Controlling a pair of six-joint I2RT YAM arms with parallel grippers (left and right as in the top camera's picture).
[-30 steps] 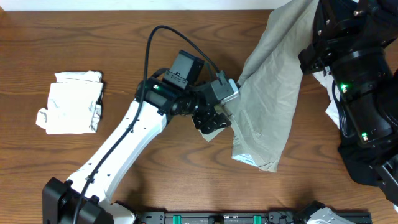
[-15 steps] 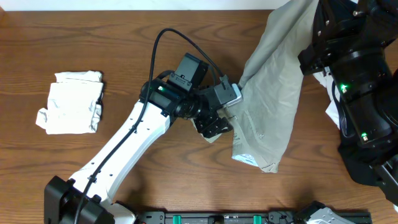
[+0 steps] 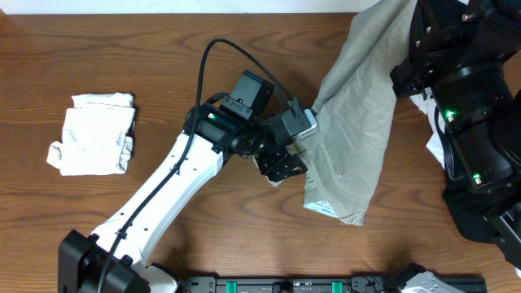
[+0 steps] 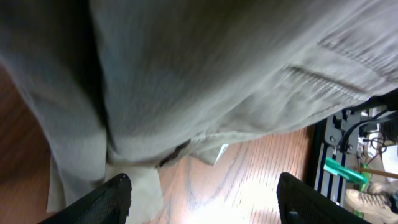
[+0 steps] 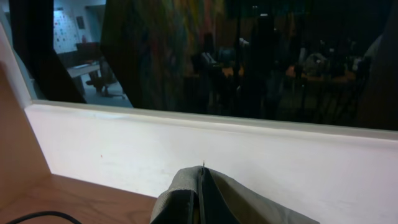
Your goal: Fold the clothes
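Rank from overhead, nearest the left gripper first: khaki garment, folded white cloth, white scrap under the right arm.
1. Right beside the left gripper, the khaki garment.
2. Far right, the white scrap.
3. Far left, the folded white cloth.

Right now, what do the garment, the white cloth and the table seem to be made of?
The garment: woven fabric, likely cotton twill, matte khaki-grey; stitched seams and soft drape show.
The white cloth: soft cotton-like fabric, matte, crumpled folds; weave too small to tell.
The table: wood or wood-look laminate, brown grain lines, slight sheen in the left wrist view.
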